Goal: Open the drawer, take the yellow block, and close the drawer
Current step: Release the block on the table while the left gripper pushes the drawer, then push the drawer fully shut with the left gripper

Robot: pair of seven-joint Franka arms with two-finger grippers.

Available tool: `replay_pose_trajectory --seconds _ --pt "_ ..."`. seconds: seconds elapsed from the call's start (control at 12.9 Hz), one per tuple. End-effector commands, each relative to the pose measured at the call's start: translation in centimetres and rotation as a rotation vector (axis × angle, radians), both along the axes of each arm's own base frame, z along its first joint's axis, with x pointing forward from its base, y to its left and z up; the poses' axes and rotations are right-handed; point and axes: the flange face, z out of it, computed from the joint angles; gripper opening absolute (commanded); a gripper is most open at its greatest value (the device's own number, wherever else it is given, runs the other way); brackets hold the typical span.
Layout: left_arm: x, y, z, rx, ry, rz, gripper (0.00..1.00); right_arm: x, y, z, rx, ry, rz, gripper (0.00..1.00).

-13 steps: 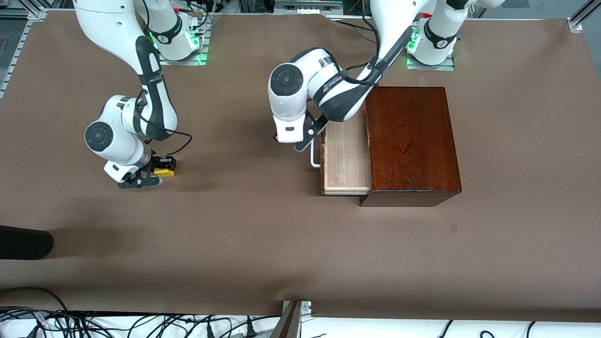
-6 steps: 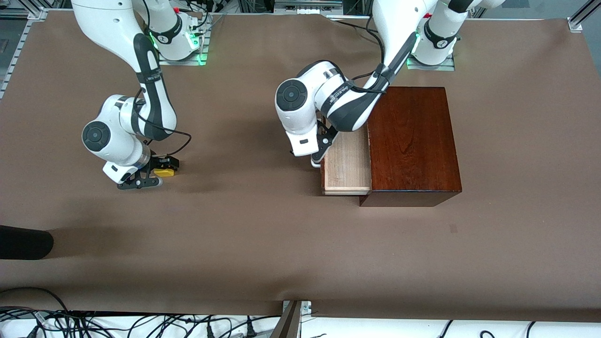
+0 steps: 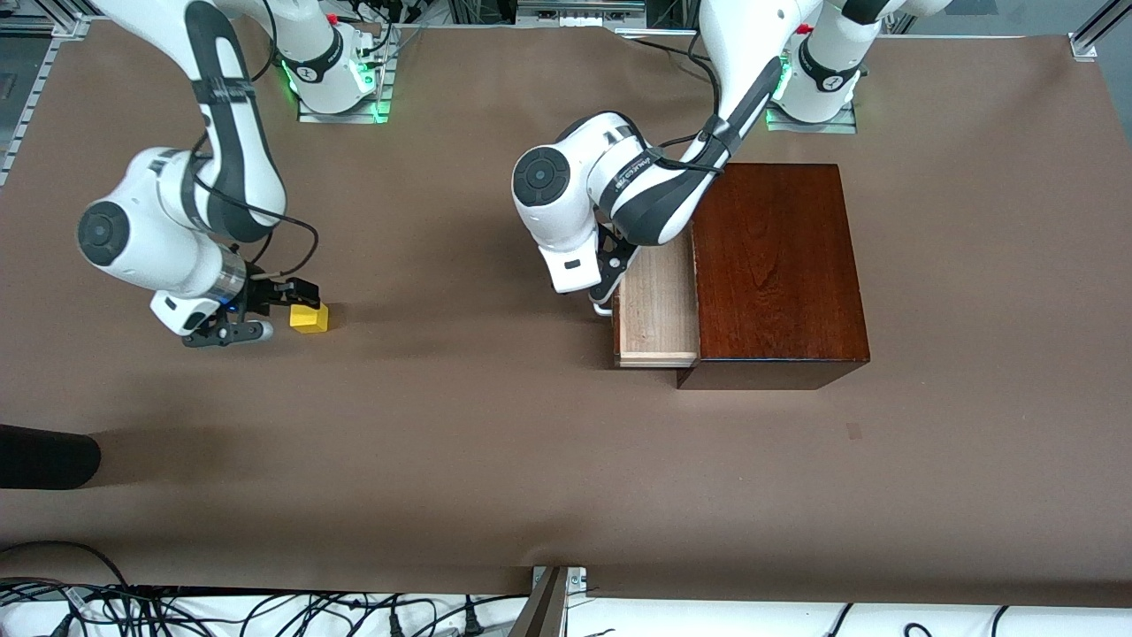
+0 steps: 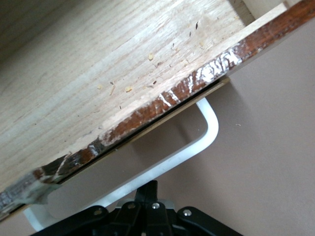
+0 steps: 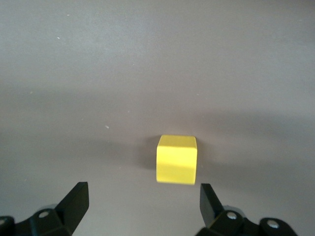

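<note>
One yellow block point(image 3: 309, 318) alone on the table point(image 3: 442, 442) at nine o'clock, right gripper point(image 3: 256, 311) spread wide beside it, one half-open drawer point(image 3: 659, 314), left gripper point(image 3: 610, 287) clenched at its white handle point(image 4: 197, 145).

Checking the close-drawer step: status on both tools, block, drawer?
Left tool shut at the drawer's white handle. Right tool open, clear of the yellow block on the table. Drawer part open, nothing blocking.

A: Both rounded glossy white arms point(image 3: 610, 181) carry black bands, thin black cables and round dark grey joint caps.

B: Black two-finger grippers point(image 5: 142, 206) with silver screws; green lights glow at the bases.
</note>
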Motion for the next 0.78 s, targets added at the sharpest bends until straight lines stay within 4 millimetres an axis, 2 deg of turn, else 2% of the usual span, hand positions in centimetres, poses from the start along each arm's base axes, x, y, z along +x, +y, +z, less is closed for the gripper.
replay_pose_trajectory --seconds 0.0,0.23,0.39,0.47,0.54,0.7 --pt "0.5 1.1 0.2 0.09 -0.029 -0.017 0.0 0.5 -0.1 6.1 -0.015 0.039 -0.009 1.0" --pt "0.8 2.4 -0.3 0.12 -0.026 -0.043 0.0 1.5 0.4 13.5 -0.038 0.105 0.005 1.0" --pt "1.4 3.8 -0.1 0.125 -0.011 -0.068 0.0 1.5 -1.0 18.4 -0.037 0.128 -0.008 1.0" --pt "1.7 4.7 -0.1 0.13 0.005 -0.093 0.0 1.3 -2.0 19.7 -0.039 0.154 -0.021 1.0" --pt "2.2 5.8 0.4 0.13 0.011 -0.105 0.0 1.1 -3.1 20.2 -0.033 0.176 -0.034 1.0" --pt "2.8 7.5 1.7 0.126 0.01 -0.114 0.0 0.5 -3.8 21.3 -0.011 0.178 -0.023 1.0"
